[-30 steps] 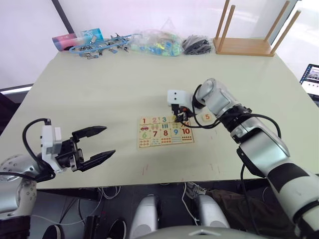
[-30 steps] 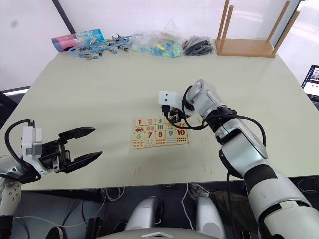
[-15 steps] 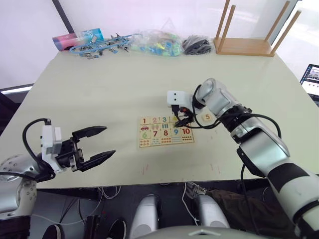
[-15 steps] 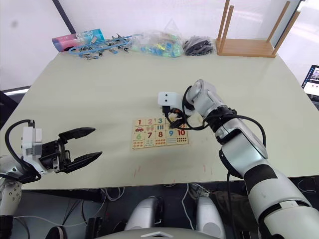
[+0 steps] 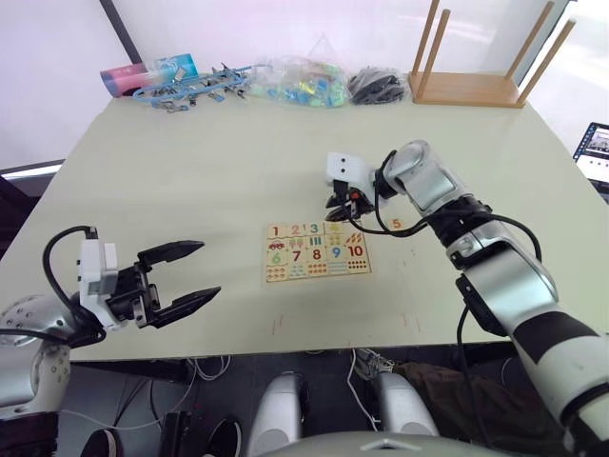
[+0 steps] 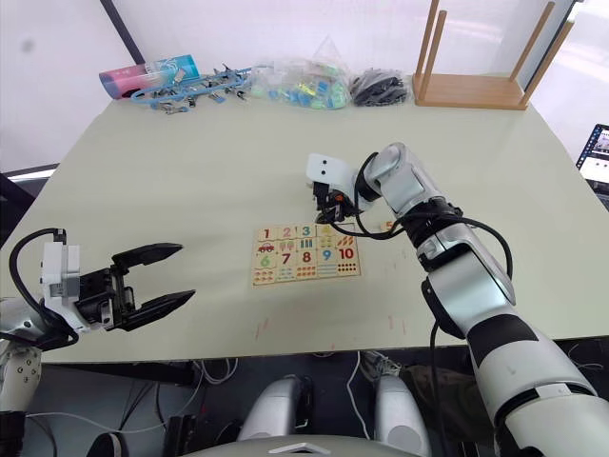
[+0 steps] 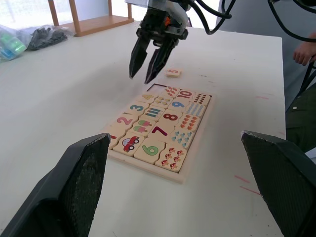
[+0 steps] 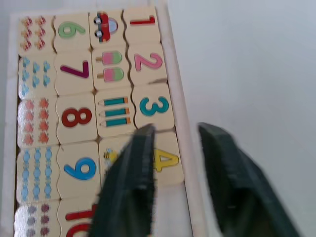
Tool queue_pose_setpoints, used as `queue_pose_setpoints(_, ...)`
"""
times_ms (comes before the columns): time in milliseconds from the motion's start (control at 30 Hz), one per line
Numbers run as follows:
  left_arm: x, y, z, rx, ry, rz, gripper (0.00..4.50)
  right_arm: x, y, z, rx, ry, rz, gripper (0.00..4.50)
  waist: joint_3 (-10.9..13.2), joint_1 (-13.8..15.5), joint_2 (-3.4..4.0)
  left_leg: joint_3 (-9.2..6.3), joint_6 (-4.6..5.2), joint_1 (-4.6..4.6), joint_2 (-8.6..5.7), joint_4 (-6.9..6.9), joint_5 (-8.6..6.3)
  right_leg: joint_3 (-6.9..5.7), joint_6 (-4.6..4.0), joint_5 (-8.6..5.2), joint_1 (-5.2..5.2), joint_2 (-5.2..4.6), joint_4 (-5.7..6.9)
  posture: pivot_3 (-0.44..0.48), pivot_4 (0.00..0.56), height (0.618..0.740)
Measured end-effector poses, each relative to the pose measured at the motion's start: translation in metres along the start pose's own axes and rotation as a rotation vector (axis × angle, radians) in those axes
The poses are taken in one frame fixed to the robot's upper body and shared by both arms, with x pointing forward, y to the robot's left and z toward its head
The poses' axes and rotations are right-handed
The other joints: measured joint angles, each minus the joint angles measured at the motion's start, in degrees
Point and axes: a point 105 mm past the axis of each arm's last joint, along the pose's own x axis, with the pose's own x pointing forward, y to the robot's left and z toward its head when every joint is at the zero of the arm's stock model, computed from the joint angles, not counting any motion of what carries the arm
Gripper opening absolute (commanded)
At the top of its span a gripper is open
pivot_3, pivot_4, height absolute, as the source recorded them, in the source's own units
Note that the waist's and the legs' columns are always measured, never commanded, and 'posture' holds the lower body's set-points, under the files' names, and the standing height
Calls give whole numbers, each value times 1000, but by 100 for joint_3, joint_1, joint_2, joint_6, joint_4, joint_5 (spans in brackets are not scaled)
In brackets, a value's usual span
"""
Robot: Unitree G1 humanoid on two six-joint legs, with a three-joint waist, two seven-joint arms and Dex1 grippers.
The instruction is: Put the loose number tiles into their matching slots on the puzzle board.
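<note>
The puzzle board (image 5: 316, 253) lies flat in the middle of the table. Tiles 1, 2 and 3 (image 8: 155, 105) and the yellow 4 (image 8: 167, 160) sit in its far-edge slots. Beside the 4, the end slot (image 7: 155, 88) is a pale bare recess. The orange 5 tile (image 5: 395, 225) lies loose on the table just right of the board's far corner. My right gripper (image 5: 344, 202) hovers above the board's far edge over the 4, fingers a little apart and holding nothing. My left gripper (image 5: 210, 268) stands open and empty, well left of the board near the front edge.
A wooden rack with upright dowels (image 5: 473, 67) stands at the back right. Bags and small clutter (image 5: 285, 81) line the far edge. A laptop (image 5: 595, 152) shows at the right edge. A person's hand (image 7: 303, 52) is beyond the table.
My right gripper has lifted off the board's far edge and drawn back a little. The yellow 4 tile now shows seated in its slot. The left arm is unmoved.
</note>
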Motion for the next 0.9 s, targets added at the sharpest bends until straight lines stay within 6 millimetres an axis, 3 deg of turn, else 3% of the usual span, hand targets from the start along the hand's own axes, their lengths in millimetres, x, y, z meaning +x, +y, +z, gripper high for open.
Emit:
queue_pose_setpoints(233, 2, 1, 3, 17, -9, -8, 4500, 7, 6, -13, 22, -94, -18, 18, -1, -5, -2, 0, 6, 0, 0, 0, 4, 1, 0, 0, 1, 2, 0, 0, 150, 740)
queue_pose_setpoints(400, 2, 2, 4, 18, -10, -9, 4500, 18, 16, -35, 62, -94, -18, 18, 0, -4, -1, 2, 14, 0, -1, 0, 9, 2, 0, 0, 1, 2, 0, 0, 150, 740)
queue_pose_setpoints(733, 2, 1, 3, 17, -8, -12, 4500, 19, 16, -34, 63, -132, -54, 18, 0, -2, -1, 1, 14, 6, 3, -1, 8, 3, 0, 0, 4, 2, 2, 0, 150, 740)
queue_pose_setpoints(900, 1, 0, 1, 6, -5, -1, 4500, 0, 22, -21, 80, -278, -67, 18, -1, 16, -3, -1, 14, 0, 2, -5, 8, 1, 0, 0, 4, -1, -3, 0, 150, 740)
